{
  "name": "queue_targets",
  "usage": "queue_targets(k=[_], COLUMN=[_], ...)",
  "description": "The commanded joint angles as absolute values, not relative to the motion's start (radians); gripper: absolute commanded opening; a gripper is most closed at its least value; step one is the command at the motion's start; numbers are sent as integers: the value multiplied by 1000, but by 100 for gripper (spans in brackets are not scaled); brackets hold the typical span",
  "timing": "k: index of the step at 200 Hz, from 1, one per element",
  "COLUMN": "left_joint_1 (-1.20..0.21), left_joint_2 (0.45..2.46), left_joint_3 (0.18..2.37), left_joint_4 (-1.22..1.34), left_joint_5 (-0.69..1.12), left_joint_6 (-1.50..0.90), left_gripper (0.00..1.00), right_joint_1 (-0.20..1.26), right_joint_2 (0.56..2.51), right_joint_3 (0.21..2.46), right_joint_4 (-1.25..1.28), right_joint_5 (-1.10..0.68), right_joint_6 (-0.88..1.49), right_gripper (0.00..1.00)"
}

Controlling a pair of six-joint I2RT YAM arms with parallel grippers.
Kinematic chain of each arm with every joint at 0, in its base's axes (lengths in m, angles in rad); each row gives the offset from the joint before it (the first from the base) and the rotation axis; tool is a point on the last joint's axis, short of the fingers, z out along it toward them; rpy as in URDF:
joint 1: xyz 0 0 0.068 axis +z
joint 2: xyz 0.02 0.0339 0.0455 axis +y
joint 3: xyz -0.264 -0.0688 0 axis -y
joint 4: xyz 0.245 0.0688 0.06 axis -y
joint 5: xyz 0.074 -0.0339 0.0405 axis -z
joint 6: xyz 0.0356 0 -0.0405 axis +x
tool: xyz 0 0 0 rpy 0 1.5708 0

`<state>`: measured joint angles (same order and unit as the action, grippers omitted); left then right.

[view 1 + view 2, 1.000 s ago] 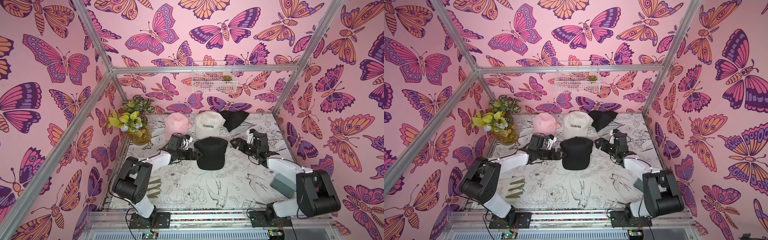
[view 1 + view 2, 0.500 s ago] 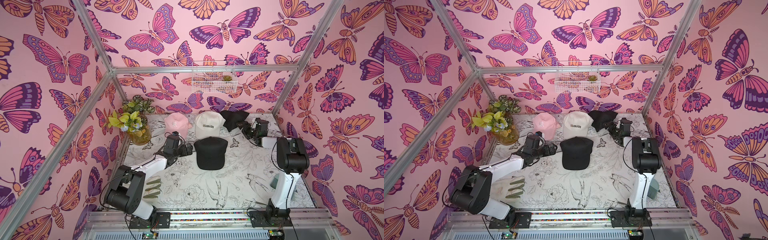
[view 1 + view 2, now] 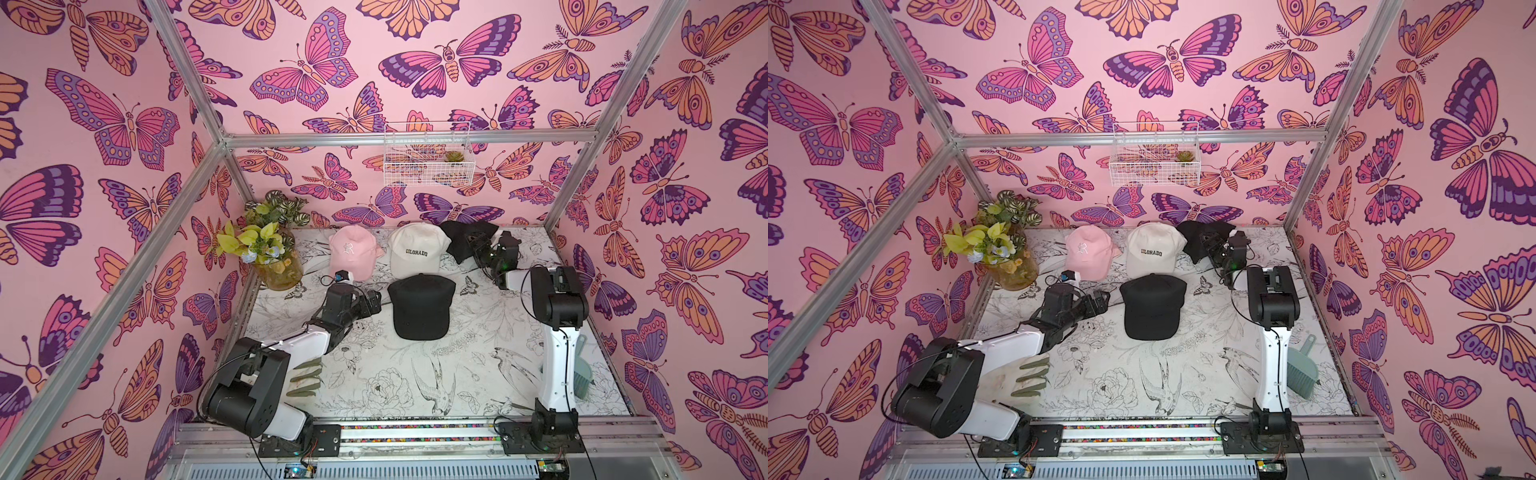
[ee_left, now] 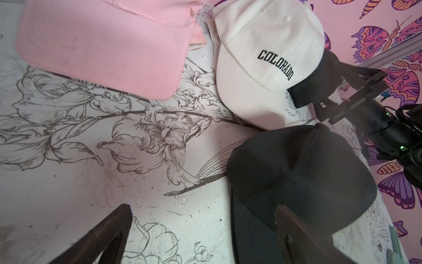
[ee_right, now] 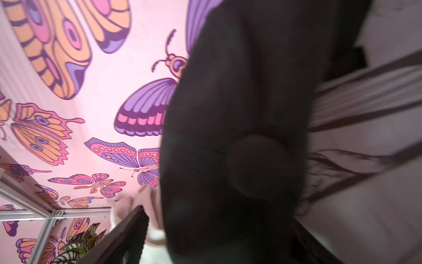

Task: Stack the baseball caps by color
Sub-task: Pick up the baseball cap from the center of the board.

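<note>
In both top views a pink cap [image 3: 353, 251] [image 3: 1088, 251] and a cream "COLORADO" cap [image 3: 417, 249] [image 3: 1152, 249] sit along the back, with a crumpled black cap [image 3: 457, 237] [image 3: 1194, 237] to their right. A second black cap [image 3: 422, 305] [image 3: 1152, 305] lies flat mid-table. My left gripper [image 3: 374, 301] [image 4: 203, 219] hovers open just left of that cap, one finger [image 4: 294, 228] over its brim. My right gripper [image 3: 478, 249] [image 5: 217, 228] stands wide around the back black cap [image 5: 239, 114]. A gap shows beside one finger [image 5: 127, 230].
A glass vase of plants [image 3: 270, 253] fills the back left corner. A cream glove with green fingers [image 3: 1021, 378] lies under my left arm. A teal brush and dustpan [image 3: 1302, 370] sits at the right edge. A wire basket [image 3: 428, 160] hangs on the back wall.
My right arm swung from beside the middle black cap to the back black cap and its jaws narrowed a little. My left gripper drew back leftward from the middle cap.
</note>
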<state>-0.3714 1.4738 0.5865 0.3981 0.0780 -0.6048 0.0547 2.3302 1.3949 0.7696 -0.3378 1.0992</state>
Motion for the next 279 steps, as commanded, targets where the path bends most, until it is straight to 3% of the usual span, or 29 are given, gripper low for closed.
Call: queue_targets(k=[1,30,74,91,128,161,223,279], left_joint_1=[-361,-348,-333,-322,-288,-285,-284,-284], left_joint_2=[1460,1465,1488,1498,1537,1529,1479,1499], left_joint_3=[583,630,663,674,693,725,858,997], left_joint_4=[459,355,317,304,316,315,147,52], left_joint_5=[73,111,157,179,274,369,555,834], left_joint_6=[-640,-616,-609,-618,-629,-582,-243,-105], left_gripper=[100,100,100,100,100,100,100,100], right_joint_1=[69,69,61,57,48,13,-8,0], right_joint_2=[2352,2335,2288,2224,2033,1899,1682,1548], right_joint_3=[1433,1446,1465,1432,1318,1264,1344,1380], right_joint_4=[836,836,870,866,844,754,161,-177], right_joint_5=[-213,-128,-155,-171,-195,-373,-818,-1117], right_joint_6=[1105,1078,1049,1022,909,842,441,47], right_gripper=[84,76,29,0,0,0,0,0])
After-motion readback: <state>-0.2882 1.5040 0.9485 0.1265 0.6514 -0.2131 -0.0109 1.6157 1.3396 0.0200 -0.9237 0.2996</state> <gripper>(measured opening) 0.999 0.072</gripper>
